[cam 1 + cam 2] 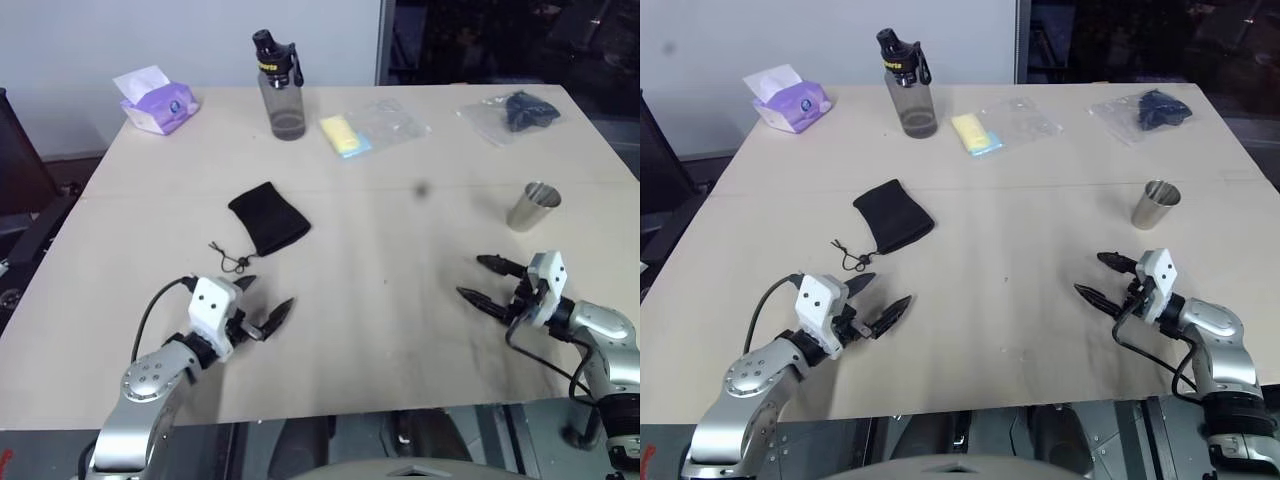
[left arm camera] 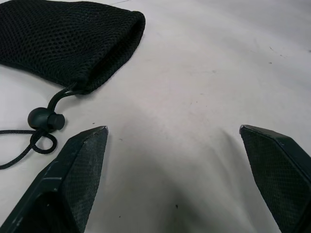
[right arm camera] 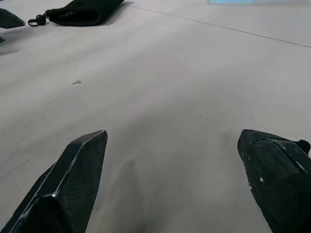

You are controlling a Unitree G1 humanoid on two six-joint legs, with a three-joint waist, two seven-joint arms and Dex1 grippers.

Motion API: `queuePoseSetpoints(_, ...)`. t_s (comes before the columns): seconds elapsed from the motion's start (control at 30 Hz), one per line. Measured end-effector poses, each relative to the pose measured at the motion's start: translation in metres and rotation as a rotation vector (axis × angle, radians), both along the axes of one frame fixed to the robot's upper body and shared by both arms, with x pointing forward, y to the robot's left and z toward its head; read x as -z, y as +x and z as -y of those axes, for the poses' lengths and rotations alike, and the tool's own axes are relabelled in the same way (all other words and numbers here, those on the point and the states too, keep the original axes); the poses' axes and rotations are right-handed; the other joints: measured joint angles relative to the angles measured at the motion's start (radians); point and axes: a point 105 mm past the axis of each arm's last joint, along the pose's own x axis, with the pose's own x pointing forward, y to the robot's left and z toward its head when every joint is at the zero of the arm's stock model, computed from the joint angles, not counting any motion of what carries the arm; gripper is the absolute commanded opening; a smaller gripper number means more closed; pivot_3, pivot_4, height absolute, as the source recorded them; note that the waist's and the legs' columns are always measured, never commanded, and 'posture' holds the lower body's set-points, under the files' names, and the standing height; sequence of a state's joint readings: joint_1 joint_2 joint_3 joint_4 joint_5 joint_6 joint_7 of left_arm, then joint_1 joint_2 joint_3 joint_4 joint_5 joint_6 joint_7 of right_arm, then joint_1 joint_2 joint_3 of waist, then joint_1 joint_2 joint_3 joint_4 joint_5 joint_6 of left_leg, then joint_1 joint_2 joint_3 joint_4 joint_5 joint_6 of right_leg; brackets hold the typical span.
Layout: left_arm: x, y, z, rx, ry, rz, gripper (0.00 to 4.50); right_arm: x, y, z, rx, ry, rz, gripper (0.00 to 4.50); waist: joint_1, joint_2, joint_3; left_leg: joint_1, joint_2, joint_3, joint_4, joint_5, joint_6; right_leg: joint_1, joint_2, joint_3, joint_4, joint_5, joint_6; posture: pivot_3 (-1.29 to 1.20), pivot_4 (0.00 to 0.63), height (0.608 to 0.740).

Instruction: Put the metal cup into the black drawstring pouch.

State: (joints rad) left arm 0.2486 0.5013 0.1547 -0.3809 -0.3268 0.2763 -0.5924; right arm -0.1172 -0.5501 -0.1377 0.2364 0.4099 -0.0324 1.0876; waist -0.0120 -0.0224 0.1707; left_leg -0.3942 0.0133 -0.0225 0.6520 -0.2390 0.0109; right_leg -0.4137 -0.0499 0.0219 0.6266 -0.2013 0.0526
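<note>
With both hands spread wide & empty, nothing was gripped yet: cup (image 1: 533, 206) stood upright on counter (image 1: 400, 300) just beyond right hand (image 1: 488, 281), pouch (image 1: 268, 221) lay flat near left hand (image 1: 262, 299), mouth loose w/ cord (image 1: 228, 262) trailing. Risks: slick tapered cup could tip or slip from a pinch; limp pouch likely wouldn't stay open, so cup could snag at the mouth

Beige table (image 1: 400, 330), pale wall (image 1: 150, 30) behind, dark window (image 1: 500, 40).

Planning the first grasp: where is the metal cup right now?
In the left eye view the metal cup stands upright on the table's right side, just beyond the right gripper and nearer than the bagged dark item.
</note>
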Motion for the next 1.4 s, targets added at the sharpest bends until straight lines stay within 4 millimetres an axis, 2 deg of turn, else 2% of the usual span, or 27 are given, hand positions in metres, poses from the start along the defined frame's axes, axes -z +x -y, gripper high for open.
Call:
queuePoseSetpoints(0.73, -0.005, 0.001, 0.009, 0.032, -0.026, 0.048, 4.5, -0.005, -0.001, -0.005, -0.01, 0.005, 0.037, 4.47, 0.0, 0.0, 0.0, 0.0, 0.0, 0.0, 0.0, 0.0, 0.0, 0.0, 0.0, 0.0, 0.0, 0.0, 0.0, 0.0, 0.15, 0.74)
queuePoseSetpoints(0.83, -0.01, 0.005, 0.01, 0.03, -0.02, 0.082, 4.5, -0.01, -0.012, -0.014, -0.076, 0.051, 0.056, 4.47, 0.002, 0.0, 0.0, 0.0, 0.0, -0.001, 0.0, 0.0, 0.0, 0.0, 0.0, -0.001, 0.0, 0.0, 0.0, 0.0, 0.15, 0.74)
queuePoseSetpoints(0.93, -0.022, 0.015, 0.014, 0.006, -0.049, 0.14, 4.5, -0.023, -0.03, -0.03, -0.196, 0.15, 0.099, 4.47, 0.003, 0.0, 0.0, 0.0, 0.0, -0.001, 0.001, 0.0, 0.0, 0.001, 0.0, -0.001, 0.0, 0.0, 0.0, 0.0, 0.15, 0.74)
queuePoseSetpoints(1.03, -0.025, 0.023, 0.013, -0.022, -0.042, 0.165, 4.5, -0.028, -0.042, -0.042, -0.28, 0.164, 0.101, 4.47, 0.001, 0.0, 0.0, 0.0, 0.0, -0.001, 0.001, 0.0, 0.0, 0.001, 0.0, 0.0, 0.0, 0.0, 0.0, 0.0, 0.15, 0.74)
queuePoseSetpoints(1.17, -0.02, 0.031, 0.013, -0.045, 0.05, 0.174, 4.5, -0.031, -0.052, -0.056, -0.351, 0.207, 0.134, 4.47, 0.001, 0.0, 0.0, 0.0, 0.0, -0.001, 0.001, 0.0, 0.0, 0.001, 0.0, -0.001, 0.0, 0.0, 0.0, 0.0, 0.15, 0.74)
queuePoseSetpoints(1.4, -0.024, 0.051, 0.003, -0.105, 0.285, 0.282, 4.5, -0.031, -0.05, -0.055, -0.331, 0.194, 0.167, 4.47, 0.003, 0.0, 0.0, 0.0, 0.0, -0.001, 0.001, 0.0, 0.0, 0.001, 0.0, -0.001, 0.0, 0.0, 0.0, 0.0, 0.15, 0.74)
